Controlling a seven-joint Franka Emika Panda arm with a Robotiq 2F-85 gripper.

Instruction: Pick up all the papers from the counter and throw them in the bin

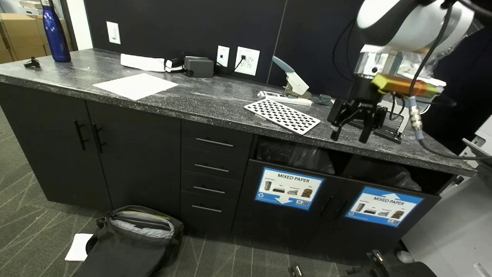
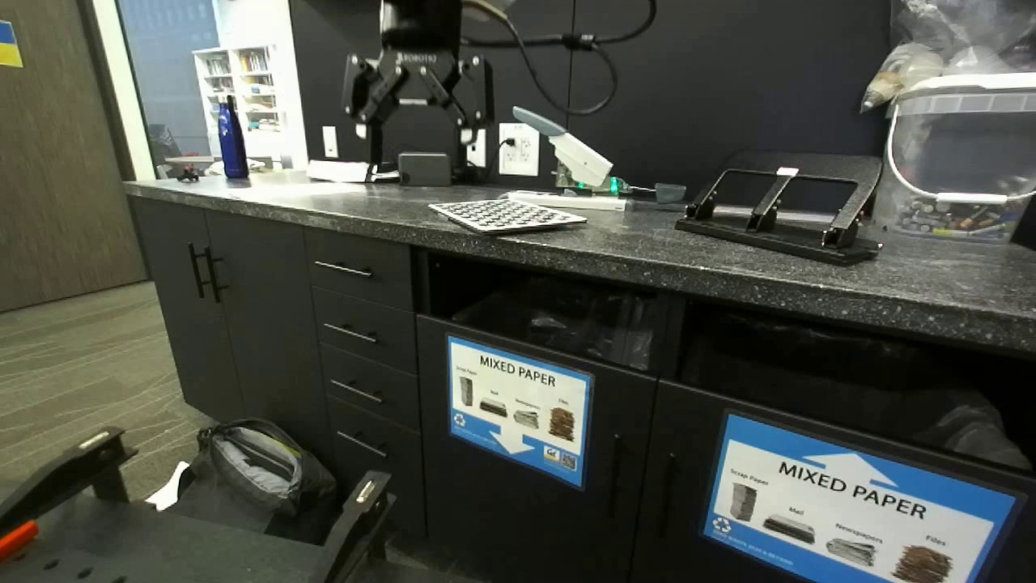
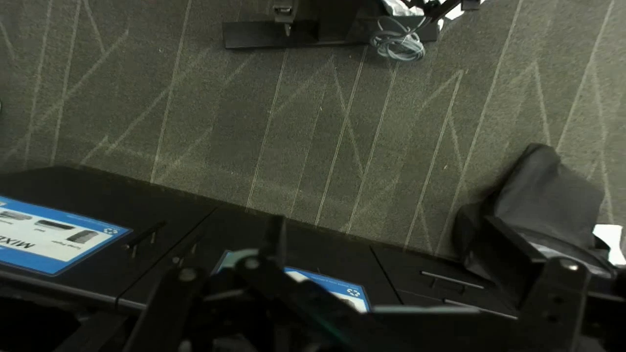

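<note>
While the gripper point(image 1: 350, 134) hangs with its fingers spread and nothing between them, I list on the tabletop point(image 1: 215, 100): white paper point(image 1: 134, 86), one, outstanding, lying flat, well apart from the gripper; checkered sheet point(image 1: 282, 116), one, nearer, perhaps not for disposal. Bins point(image 1: 284, 215): two, labelled MIXED PAPER; interiors dark, so papers discarded, if any, uncounted. Status, in my judgement: unfinished, one paper at least to go.

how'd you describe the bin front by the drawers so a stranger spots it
Under the long dark speckled counter, find the stack of four drawers. The bin front directly beside it bears a MIXED PAPER label whose white arrow points down; the neighbouring bin front has an up-pointing arrow instead.
</note>
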